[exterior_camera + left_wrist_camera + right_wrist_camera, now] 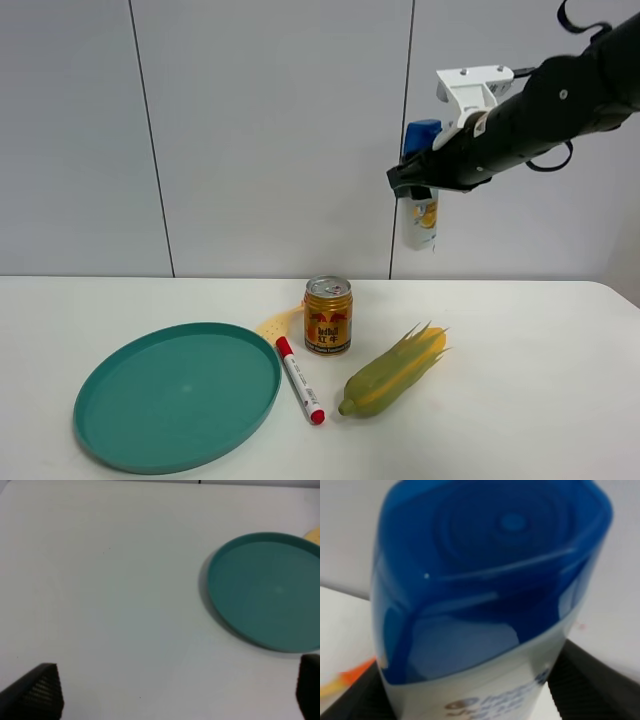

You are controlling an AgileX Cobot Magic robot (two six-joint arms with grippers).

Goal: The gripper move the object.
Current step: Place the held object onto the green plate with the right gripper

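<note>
My right gripper [414, 182] is shut on the white shampoo bottle [420, 222] with a blue cap and yellow-orange label. It holds the bottle upright, high above the table, over and behind the corn. In the right wrist view the blue cap [490, 570] fills the frame, with the black fingers [590, 685] on either side of the bottle's body. My left gripper [175, 692] is open and empty; its two black fingertips [35, 690] show low over bare table, left of the teal plate [265, 590]. The left arm is out of the exterior high view.
On the white table stand a gold drink can [328, 315], a red-capped marker [299, 379], an ear of corn [392, 372] in its husk, a teal plate [175, 392] and a yellow object [278, 322] behind the plate.
</note>
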